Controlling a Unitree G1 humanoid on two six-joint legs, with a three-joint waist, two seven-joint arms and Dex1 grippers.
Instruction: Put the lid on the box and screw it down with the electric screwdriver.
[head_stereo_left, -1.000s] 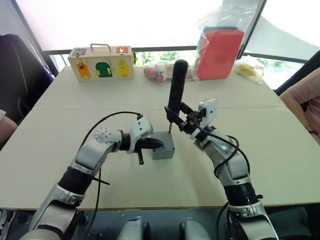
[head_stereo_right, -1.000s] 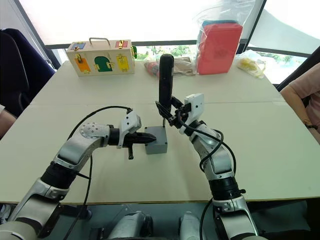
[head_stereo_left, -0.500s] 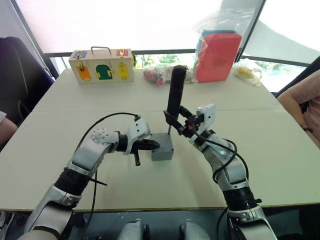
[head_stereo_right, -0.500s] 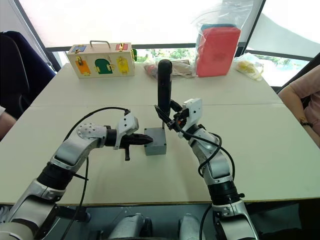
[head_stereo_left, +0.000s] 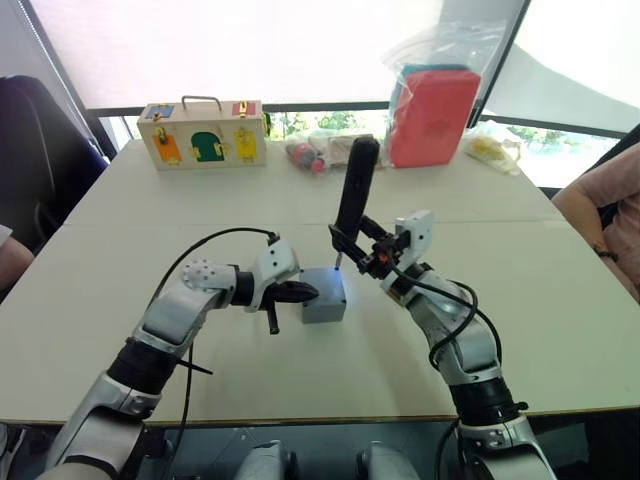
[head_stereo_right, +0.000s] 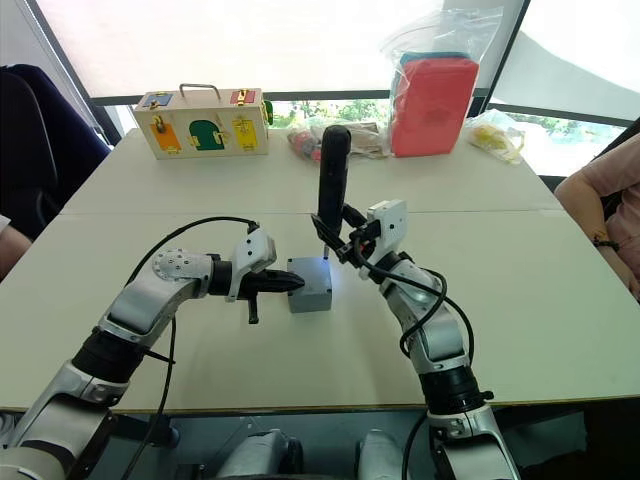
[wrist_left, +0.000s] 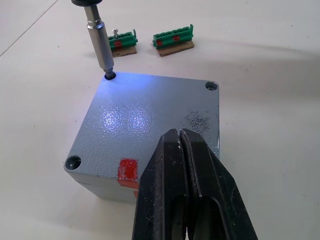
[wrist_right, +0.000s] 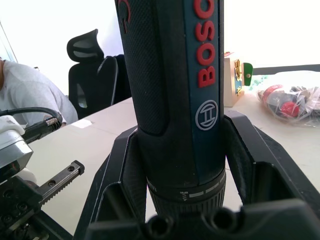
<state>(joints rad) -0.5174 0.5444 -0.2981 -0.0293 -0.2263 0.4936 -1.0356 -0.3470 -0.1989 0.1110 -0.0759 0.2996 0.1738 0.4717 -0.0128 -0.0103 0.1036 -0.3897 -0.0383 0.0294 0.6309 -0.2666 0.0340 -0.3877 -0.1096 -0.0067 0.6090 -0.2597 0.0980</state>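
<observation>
Screwdriver bit (wrist_left: 101, 47) is sitting in the lid's (wrist_left: 150, 122) corner hole — right claw (head_stereo_right: 345, 243) is gripping the electric screwdriver (head_stereo_right: 332, 182); left claw (wrist_left: 183, 165) is pressing, closed, on the lid.

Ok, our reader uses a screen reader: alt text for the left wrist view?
A screwdriver bit sits in a corner hole of a grey lid, lit blue. The left gripper, jaws shut, rests over the lid's near edge by a red mark.

The lid (wrist_left: 150, 125) sits on the box (head_stereo_left: 323, 305) at the table's (head_stereo_left: 560, 300) middle. 2 terminal strips (wrist_left: 173, 41) lie just beyond it. A wooden box (head_stereo_left: 203, 129) stands far left, a bagged case (head_stereo_left: 433, 100) far right.
</observation>
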